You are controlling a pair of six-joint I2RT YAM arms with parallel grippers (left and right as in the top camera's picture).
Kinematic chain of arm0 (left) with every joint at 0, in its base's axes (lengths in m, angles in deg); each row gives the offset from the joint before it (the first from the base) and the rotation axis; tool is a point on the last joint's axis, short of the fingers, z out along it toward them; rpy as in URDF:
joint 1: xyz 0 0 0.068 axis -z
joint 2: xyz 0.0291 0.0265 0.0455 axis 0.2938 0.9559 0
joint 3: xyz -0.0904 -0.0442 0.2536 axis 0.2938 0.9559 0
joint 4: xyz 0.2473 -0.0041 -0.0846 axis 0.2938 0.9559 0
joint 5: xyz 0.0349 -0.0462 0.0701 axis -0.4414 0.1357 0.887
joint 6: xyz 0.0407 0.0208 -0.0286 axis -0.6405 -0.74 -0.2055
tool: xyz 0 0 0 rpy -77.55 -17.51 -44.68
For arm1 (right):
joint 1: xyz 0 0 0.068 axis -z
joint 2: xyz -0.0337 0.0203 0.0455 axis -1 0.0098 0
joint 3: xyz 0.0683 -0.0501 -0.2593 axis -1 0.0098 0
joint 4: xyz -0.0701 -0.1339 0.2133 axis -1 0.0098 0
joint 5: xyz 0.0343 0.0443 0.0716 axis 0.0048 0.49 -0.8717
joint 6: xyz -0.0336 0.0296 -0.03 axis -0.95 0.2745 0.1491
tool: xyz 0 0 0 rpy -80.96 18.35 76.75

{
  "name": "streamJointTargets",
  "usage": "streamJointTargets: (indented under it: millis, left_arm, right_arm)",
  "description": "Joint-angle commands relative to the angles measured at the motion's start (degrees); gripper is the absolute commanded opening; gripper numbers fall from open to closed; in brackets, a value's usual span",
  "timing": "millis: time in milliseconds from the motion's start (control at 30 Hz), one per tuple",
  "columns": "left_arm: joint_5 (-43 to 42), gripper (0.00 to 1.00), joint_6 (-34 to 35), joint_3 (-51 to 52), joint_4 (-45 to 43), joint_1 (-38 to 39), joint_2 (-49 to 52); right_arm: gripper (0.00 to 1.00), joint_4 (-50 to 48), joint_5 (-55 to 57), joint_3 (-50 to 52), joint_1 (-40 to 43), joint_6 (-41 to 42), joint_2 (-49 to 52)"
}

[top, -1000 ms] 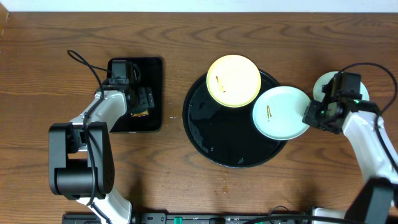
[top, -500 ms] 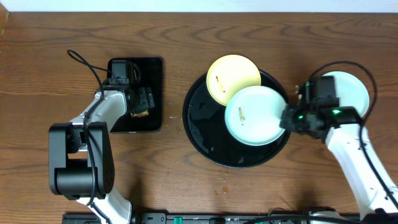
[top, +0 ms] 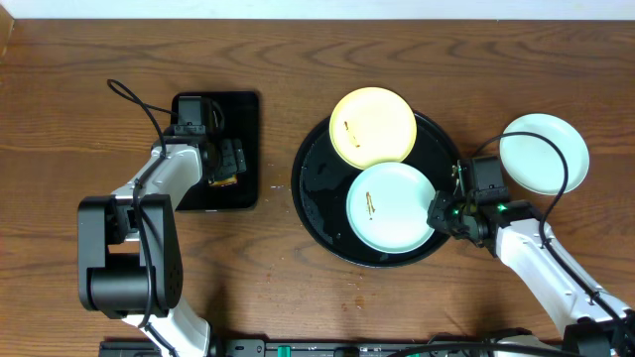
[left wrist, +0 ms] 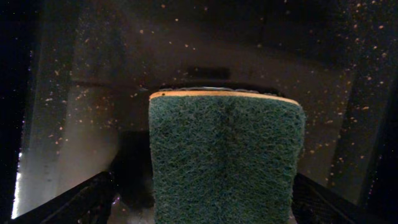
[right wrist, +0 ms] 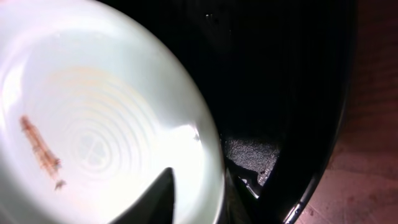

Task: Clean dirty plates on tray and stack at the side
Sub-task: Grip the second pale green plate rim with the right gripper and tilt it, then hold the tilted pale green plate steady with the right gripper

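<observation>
The round black tray (top: 316, 203) holds two plates. A pale yellow plate (top: 372, 127) with a brown smear rests over its far rim. A mint-white plate (top: 390, 206) (right wrist: 93, 124) with a brown streak lies flat in its near half. My right gripper (top: 440, 210) (right wrist: 208, 177) straddles this plate's right rim, one finger above and one pad a little off the edge, slightly open. Another mint-white plate (top: 544, 152) sits on the table to the right. My left gripper (top: 226, 159) (left wrist: 205, 199) stands open around a green sponge (left wrist: 227, 155), with a gap on one side only.
A small rectangular black tray (top: 248, 149) lies on the left of the wooden table (top: 298, 59), under the left gripper. A black cable (top: 134, 99) loops beside the left arm, and another (top: 571, 164) arcs over the right-hand plate.
The right gripper carried the streaked mint-white plate leftward from the tray's right edge and set it down inside the tray, then parted its jaws. The left arm has not moved.
</observation>
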Motion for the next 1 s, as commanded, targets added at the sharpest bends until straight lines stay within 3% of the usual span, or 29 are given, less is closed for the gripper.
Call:
streamJointTargets:
  millis: [0, 100, 200, 367, 433, 733, 967]
  left_arm:
    - [0.7, 0.89, 0.1, 0.2, 0.1, -0.1, -0.2]
    - [0.7, 0.89, 0.1, 0.2, 0.1, -0.1, -0.2]
    - [0.7, 0.89, 0.1, 0.2, 0.1, -0.1, -0.2]
    - [0.7, 0.89, 0.1, 0.2, 0.1, -0.1, -0.2]
    - [0.7, 0.9, 0.1, 0.2, 0.1, -0.1, -0.2]
    - [0.7, 0.89, 0.1, 0.2, 0.1, -0.1, -0.2]
    - [0.7, 0.89, 0.1, 0.2, 0.1, -0.1, -0.2]
  right_arm:
    - [0.33, -0.7, -0.6, -0.4, -0.3, -3.7, -0.1]
    - [0.43, 1.2, -1.9, -3.4, -0.1, -8.9, 0.0]
    - [0.46, 3.4, -1.8, -7.4, 0.1, -16.1, 0.0]
    - [0.4, 2.7, 3.2, -11.0, 0.2, -25.0, 0.0]
    - [0.36, 1.9, 4.6, -11.0, 0.2, -25.1, 0.2]
    - [0.35, 4.2, 2.2, -9.6, 0.0, -25.1, 5.4]
    - [0.27, 6.7, -0.7, -9.2, 0.0, -23.5, 11.1]
